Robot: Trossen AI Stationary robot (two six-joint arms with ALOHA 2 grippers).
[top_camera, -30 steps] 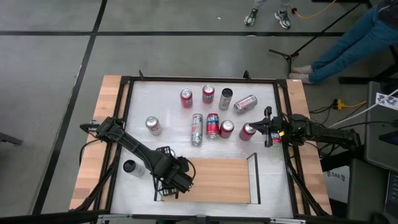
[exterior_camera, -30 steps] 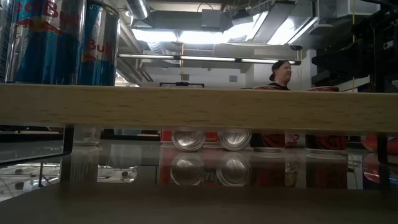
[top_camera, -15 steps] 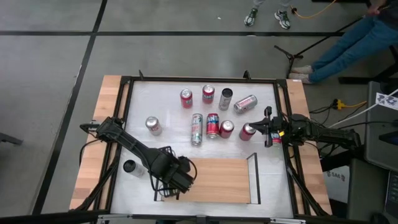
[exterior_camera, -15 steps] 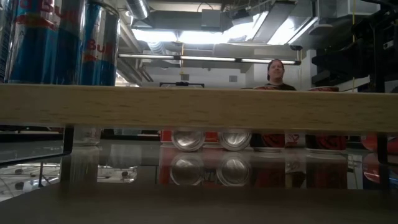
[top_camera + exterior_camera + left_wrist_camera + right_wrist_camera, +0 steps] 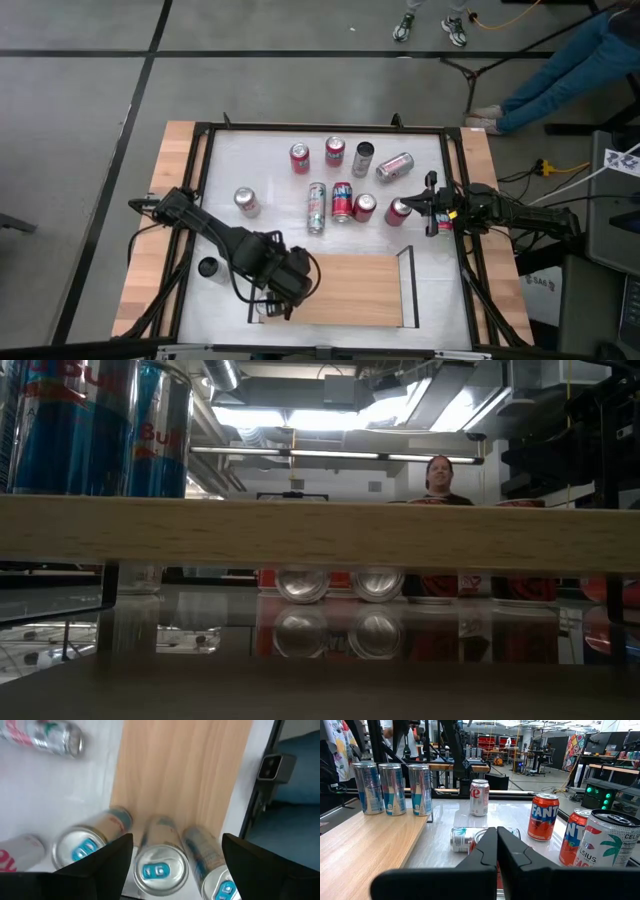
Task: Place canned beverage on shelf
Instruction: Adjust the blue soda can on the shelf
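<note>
From above, my left hand point(image 5: 272, 300) has crept toward frame centre over the shelf point(image 5: 350, 290), lower middle. My wrist camera shows fingers spread around the middle can point(image 5: 159, 857), standing on the wood: placed, I judge. My right hand point(image 5: 496, 851), pressed together, waits right.

shelf point(image 5: 350, 288): light-wood panel lying flat near the front edge of the tabletop point(image 5: 225, 160), a black rail on its right short side
left gripper point(image 5: 280, 290): over the shelf's left end; what lies under it is hidden
right gripper point(image 5: 415, 206): at the tabletop's right side, beside an upright red can point(image 5: 398, 211)
cans point(image 5: 343, 202): a cluster behind the shelf, some upright, a silver one point(image 5: 317, 207) lying down
lone can point(image 5: 246, 201): upright, left of the cluster
people: legs point(image 5: 545, 85) on the floor beyond
</note>
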